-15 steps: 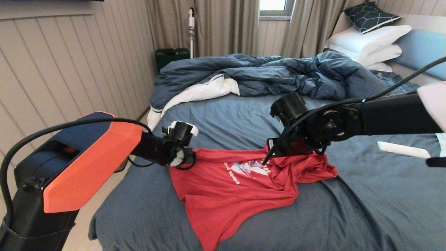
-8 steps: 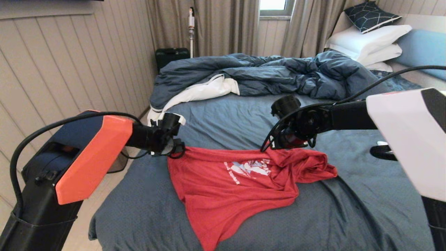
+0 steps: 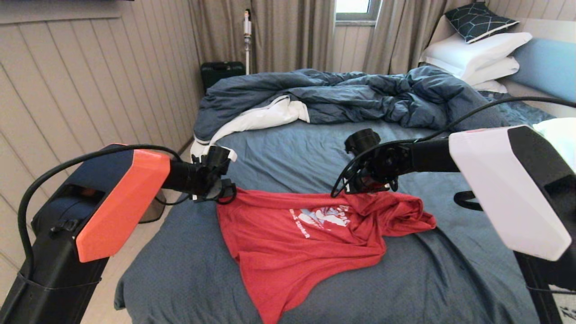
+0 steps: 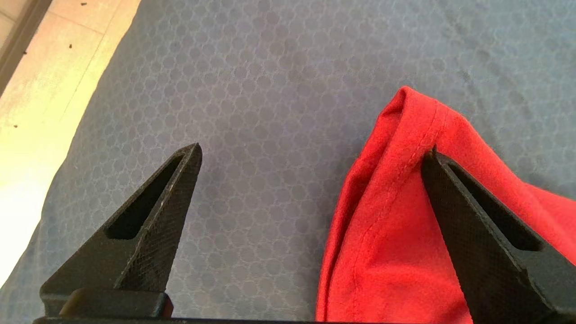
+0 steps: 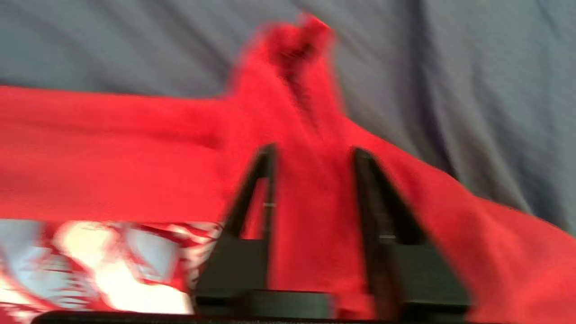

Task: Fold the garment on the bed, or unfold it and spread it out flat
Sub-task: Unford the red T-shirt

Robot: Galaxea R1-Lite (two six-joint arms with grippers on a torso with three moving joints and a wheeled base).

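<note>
The red T-shirt, the garment (image 3: 297, 243), lies rumpled on the slate-blue bed (image 3: 450, 270), print (image 3: 321, 218) up and its right part bunched. My left gripper (image 3: 223, 193) hovers at the shirt's far left corner. In the left wrist view it (image 4: 315, 150) is open wide, and a hemmed fold of the shirt (image 4: 391, 225) rests against one finger. My right gripper (image 3: 355, 189) hangs just over the shirt's far edge. In the right wrist view its (image 5: 315, 150) fingers stand apart over red cloth (image 5: 112, 153), not pinching it.
A dark blue duvet with white lining (image 3: 337, 96) is heaped across the far half of the bed. White pillows (image 3: 477, 54) are stacked at the back right. The bed's left edge drops to the floor (image 4: 40, 90) beside a panelled wall (image 3: 90, 90).
The left gripper has shifted a little, and the right one has come lower and begun to open. The right arm's white shell has swung into view. The shirt has stayed as it lay.
</note>
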